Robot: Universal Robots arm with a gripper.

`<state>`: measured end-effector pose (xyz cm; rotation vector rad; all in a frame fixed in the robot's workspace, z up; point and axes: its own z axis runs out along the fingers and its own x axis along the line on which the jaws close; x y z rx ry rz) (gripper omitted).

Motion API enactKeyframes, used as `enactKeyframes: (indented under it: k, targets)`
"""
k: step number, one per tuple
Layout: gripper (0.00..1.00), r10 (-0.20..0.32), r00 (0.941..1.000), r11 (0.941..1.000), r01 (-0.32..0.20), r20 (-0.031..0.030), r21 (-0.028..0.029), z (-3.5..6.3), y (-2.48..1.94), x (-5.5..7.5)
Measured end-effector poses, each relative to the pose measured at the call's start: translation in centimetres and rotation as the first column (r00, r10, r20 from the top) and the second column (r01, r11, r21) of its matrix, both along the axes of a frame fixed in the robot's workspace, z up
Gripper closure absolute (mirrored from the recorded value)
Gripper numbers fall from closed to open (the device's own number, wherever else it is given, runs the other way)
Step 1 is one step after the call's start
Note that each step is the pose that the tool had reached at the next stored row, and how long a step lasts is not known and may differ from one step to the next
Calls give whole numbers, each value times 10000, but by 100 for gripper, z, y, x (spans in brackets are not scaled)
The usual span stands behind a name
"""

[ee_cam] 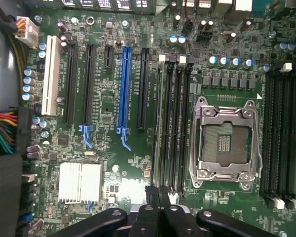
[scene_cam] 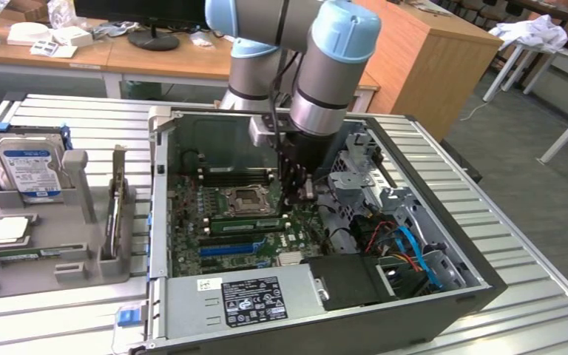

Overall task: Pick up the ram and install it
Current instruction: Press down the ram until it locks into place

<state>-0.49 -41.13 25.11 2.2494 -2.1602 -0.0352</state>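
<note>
One ram stick (ee_cam: 160, 123) appears to stand edge-up in the slot just beside the processor socket (ee_cam: 226, 143), its long axis running parallel to the socket's side, with the closed gripper (ee_cam: 160, 193) poised directly over one end.

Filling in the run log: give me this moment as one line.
hand: shut, inside open PC case | position: over memory slots beside CPU socket | ram: seated in slot
</note>
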Motion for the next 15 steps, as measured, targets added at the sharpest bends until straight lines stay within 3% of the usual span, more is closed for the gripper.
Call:
enactKeyframes:
  k: [15]
  targets:
    - [90, -1, 10000, 10000, 1, -2, -15, -240, 0, 1]
